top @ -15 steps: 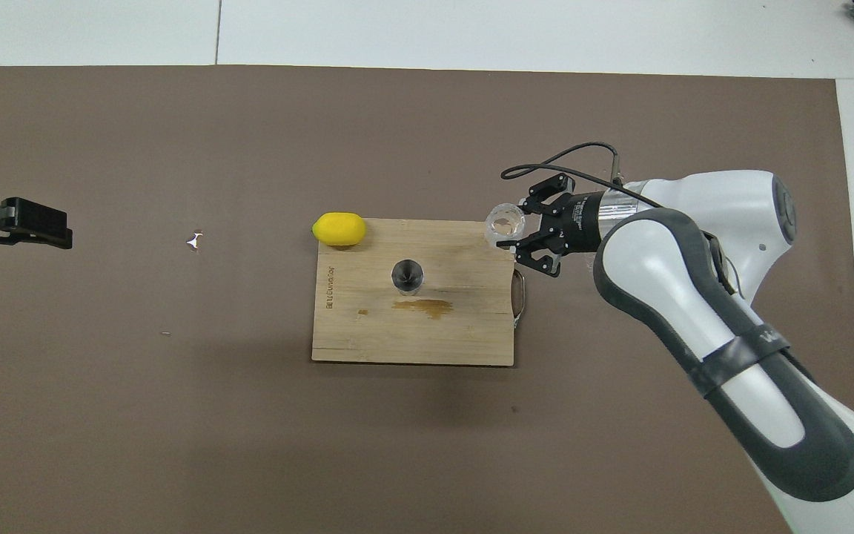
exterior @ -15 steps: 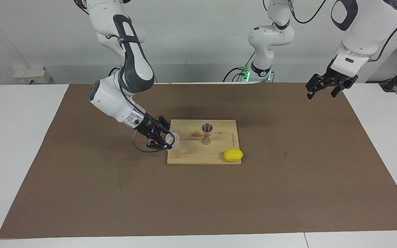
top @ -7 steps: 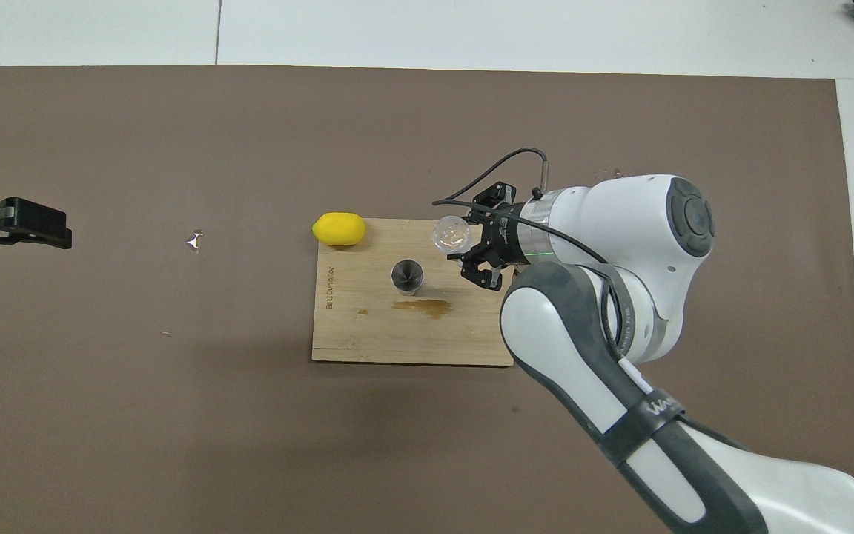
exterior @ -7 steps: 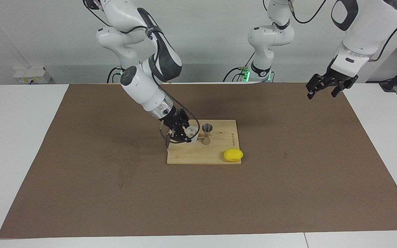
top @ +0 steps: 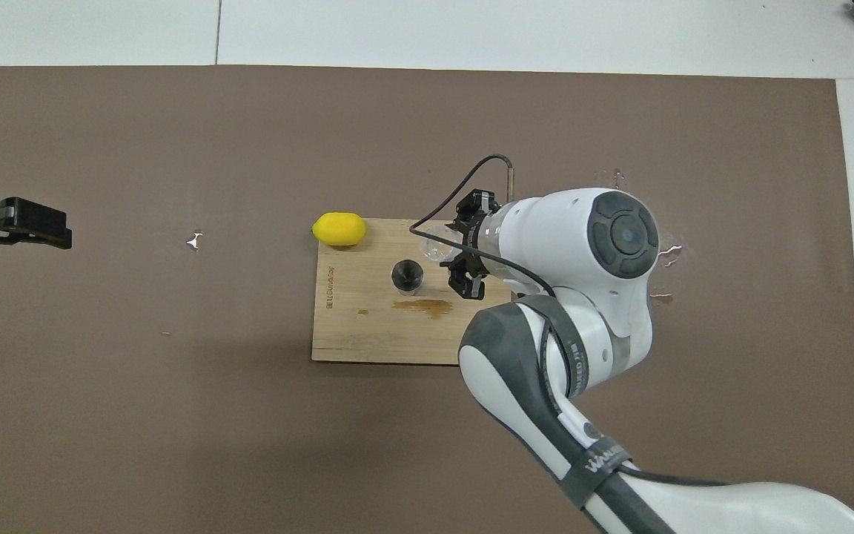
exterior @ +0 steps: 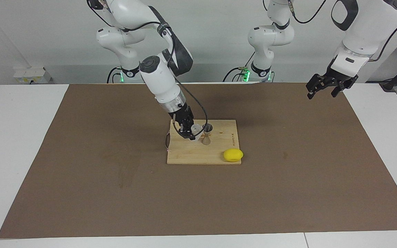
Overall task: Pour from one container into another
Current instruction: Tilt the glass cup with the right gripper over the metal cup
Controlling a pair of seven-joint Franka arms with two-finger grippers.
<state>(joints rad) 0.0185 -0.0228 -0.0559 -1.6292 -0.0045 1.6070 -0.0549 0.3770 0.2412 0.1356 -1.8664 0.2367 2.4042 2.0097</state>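
A small clear cup (exterior: 195, 130) (top: 436, 245) hangs just above the wooden board (exterior: 191, 153) (top: 368, 334), tilted toward the silver hourglass jigger (exterior: 207, 134) (top: 407, 276) that stands upright on the board. My right gripper (exterior: 191, 131) (top: 451, 248) is shut on the cup, right beside the jigger's rim on the right arm's side. My left gripper (exterior: 326, 88) (top: 23, 226) waits open in the air over the left arm's end of the brown mat, holding nothing.
A yellow lemon (exterior: 233, 155) (top: 339, 228) lies at the board's corner farthest from the robots, toward the left arm's end. A brown wet stain (top: 423, 306) marks the board beside the jigger. Small spill spots (top: 664, 256) dot the mat near the right arm.
My right gripper has carried the cup from the board's edge at the right arm's end to beside the jigger, and the arm has swung more upright. The left arm has not moved.
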